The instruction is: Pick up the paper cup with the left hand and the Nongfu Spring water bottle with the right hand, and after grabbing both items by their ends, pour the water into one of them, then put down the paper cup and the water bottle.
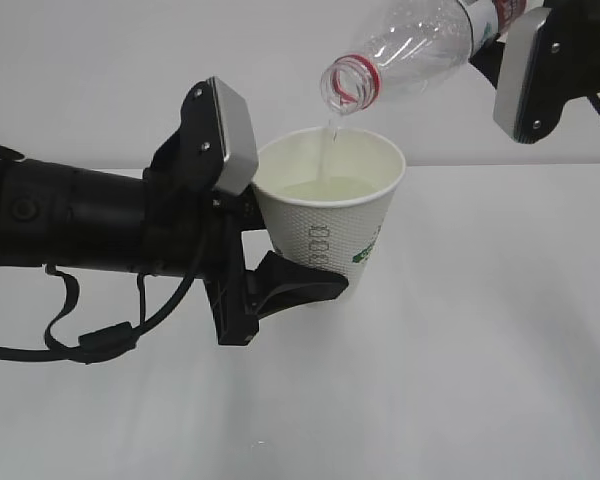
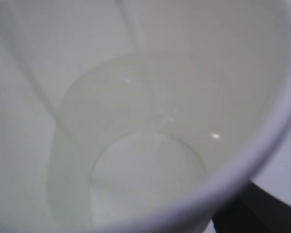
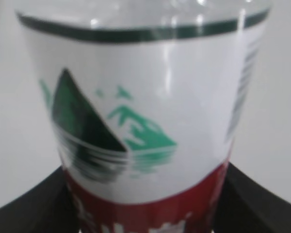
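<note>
My left gripper (image 1: 280, 262) clasps the cup (image 1: 332, 215) above the worktop (image 1: 500, 330) — my right gripper (image 1: 500, 50) tilts the bottle (image 1: 420, 50) over it, water (image 1: 330, 135) streaming into the pale pool.

The bottle (image 1: 430, 45) runs off the top edge of the outside view, so its back end is not seen. The right claw (image 1: 500, 40) is cut off there too, and its tips are hidden. The cup (image 1: 330, 215) hides the far finger of the left claw (image 1: 280, 255). The left wrist view is blurry, and the cup (image 2: 262, 145) spills past every edge. In the right wrist view the bottle (image 3: 145, 111) label is fuzzy and the white letters at the bottom are cut off.
</note>
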`<state>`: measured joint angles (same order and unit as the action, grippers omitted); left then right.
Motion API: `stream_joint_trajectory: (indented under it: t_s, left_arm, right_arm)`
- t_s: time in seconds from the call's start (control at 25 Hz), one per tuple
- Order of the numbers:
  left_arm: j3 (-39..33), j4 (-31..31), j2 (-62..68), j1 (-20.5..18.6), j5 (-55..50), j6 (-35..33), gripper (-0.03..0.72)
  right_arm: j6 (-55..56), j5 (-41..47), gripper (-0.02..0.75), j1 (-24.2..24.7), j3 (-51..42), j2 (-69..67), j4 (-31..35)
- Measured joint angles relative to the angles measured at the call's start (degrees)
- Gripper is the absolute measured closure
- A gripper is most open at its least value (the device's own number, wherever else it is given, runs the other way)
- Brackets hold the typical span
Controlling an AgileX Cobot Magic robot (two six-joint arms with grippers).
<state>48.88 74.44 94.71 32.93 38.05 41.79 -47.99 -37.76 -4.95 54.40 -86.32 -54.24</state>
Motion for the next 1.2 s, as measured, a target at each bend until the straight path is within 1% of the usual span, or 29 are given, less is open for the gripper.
stream_joint_trajectory:
  t_s: [1.2]
  left_arm:
    - [0.0, 0.04, 0.0, 0.0, 0.0, 0.0, 0.188]
  right_arm:
    - [-0.39, 0.0, 0.223, 0.0, 0.0, 0.0, 0.16]
